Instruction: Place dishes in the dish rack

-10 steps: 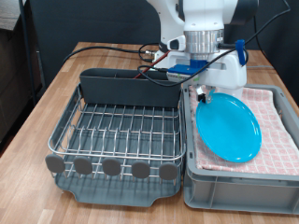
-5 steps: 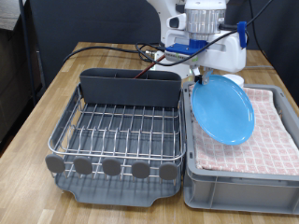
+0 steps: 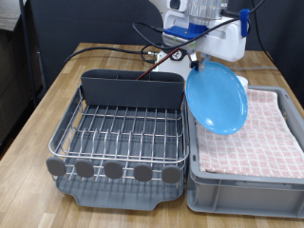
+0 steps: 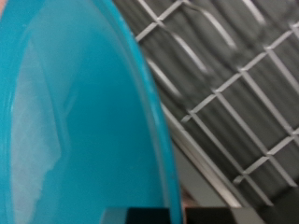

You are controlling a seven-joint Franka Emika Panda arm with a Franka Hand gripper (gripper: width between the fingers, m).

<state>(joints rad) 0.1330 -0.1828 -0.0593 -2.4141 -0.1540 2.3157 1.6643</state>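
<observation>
My gripper (image 3: 197, 65) pinches the plate (image 3: 217, 96) by its upper rim, near the exterior view's top; fingers are mostly visible above the rim. The plate hangs in the air, tilted steeply, its face turned toward the exterior camera and its long axis running from the gripper down toward the exterior view's lower right. Its lower edge hangs above the checked cloth (image 3: 271, 133) in the grey bin (image 3: 242, 190), not touching it. Its left edge overlaps the bin's wall nearest the rack. In the wrist view the plate (image 4: 75, 121) fills most of the frame, with the rack's wire grid (image 4: 234, 84) beyond its rim. The cutlery bin (image 3: 131, 88) stands along the rack's far side.
</observation>
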